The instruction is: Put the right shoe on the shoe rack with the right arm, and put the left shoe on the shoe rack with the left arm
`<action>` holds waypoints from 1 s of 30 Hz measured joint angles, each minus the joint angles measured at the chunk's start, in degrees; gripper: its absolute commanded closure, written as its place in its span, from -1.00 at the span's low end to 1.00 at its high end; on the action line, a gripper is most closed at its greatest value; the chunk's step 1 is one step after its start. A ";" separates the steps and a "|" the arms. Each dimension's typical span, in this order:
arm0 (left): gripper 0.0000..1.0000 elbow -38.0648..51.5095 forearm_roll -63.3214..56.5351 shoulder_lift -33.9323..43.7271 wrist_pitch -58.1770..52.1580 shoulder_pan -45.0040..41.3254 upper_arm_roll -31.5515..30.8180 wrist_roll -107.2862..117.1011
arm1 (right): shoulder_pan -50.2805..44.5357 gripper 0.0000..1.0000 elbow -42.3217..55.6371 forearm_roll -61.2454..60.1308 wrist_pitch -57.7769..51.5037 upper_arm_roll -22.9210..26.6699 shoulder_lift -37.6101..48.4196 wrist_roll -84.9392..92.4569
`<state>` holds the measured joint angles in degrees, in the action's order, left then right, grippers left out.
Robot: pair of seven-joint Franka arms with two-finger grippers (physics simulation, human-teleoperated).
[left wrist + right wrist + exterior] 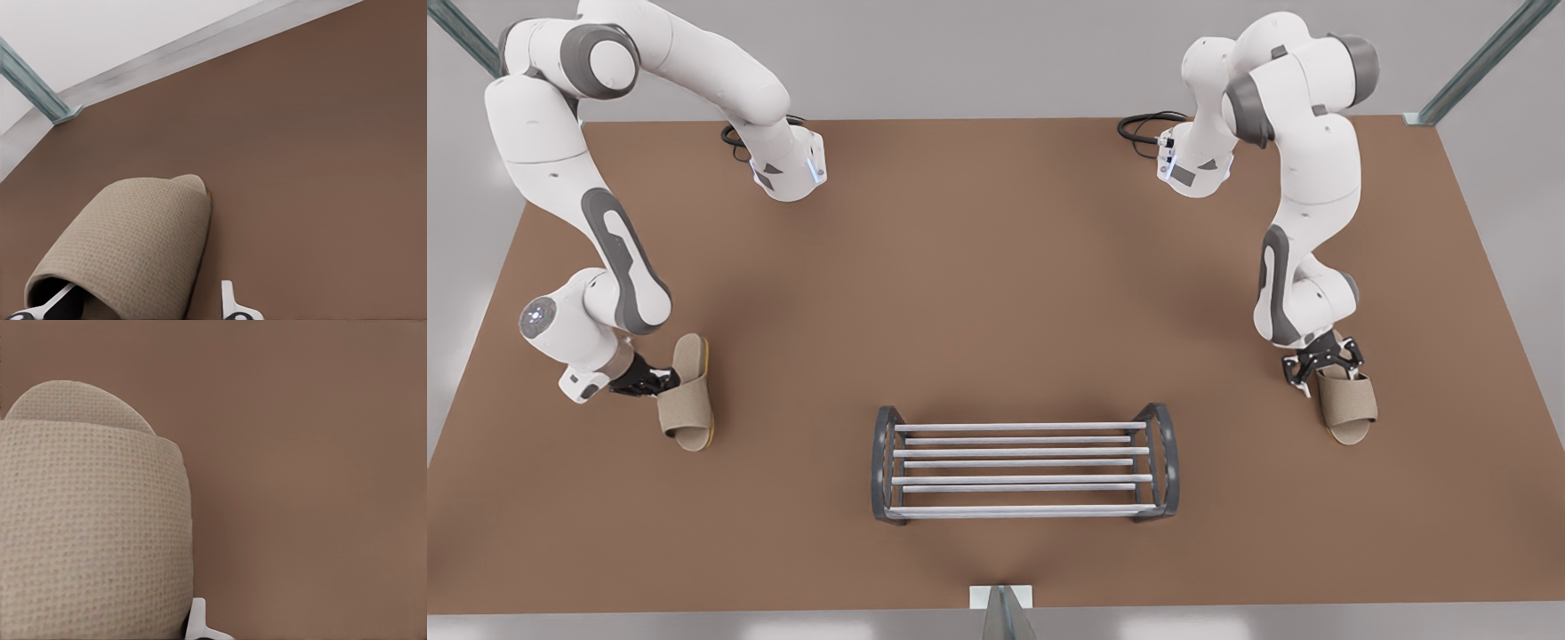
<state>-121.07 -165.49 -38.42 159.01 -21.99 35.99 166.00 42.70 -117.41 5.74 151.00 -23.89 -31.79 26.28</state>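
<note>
While the woven beige left slipper (1350, 404) lies flat, the left gripper (1320, 366) straddles its band's side wall, fingers wide apart. The right gripper (660, 380) touches the right slipper (687, 400); its grip cannot be judged. Between the two grippers, well apart from each, stands the silver-barred shoe rack (1023, 453).

Two claws on my screen: the right claw (660, 380) and the left claw (1320, 369). Two beige slippers, one per claw: the right shoe (687, 404) touches the right claw, and the left shoe (1347, 400) is at the left claw. One shoe rack (1023, 467) sits between the two claws. It has two dark end frames, one toward each claw. Its silver bars overlap too much for me to count surely. One brown table (996, 267) lies under both claws.
</note>
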 measured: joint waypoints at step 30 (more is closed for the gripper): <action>0.57 2.40 -0.32 18.39 4.25 -5.17 -0.22 0.00 | -77.33 0.57 64.91 -3.88 -49.72 27.84 -7.89 -50.70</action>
<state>-118.66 -165.80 -20.03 163.26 -27.17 35.77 166.00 -34.62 -52.50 1.86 101.28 3.95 -39.68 -24.42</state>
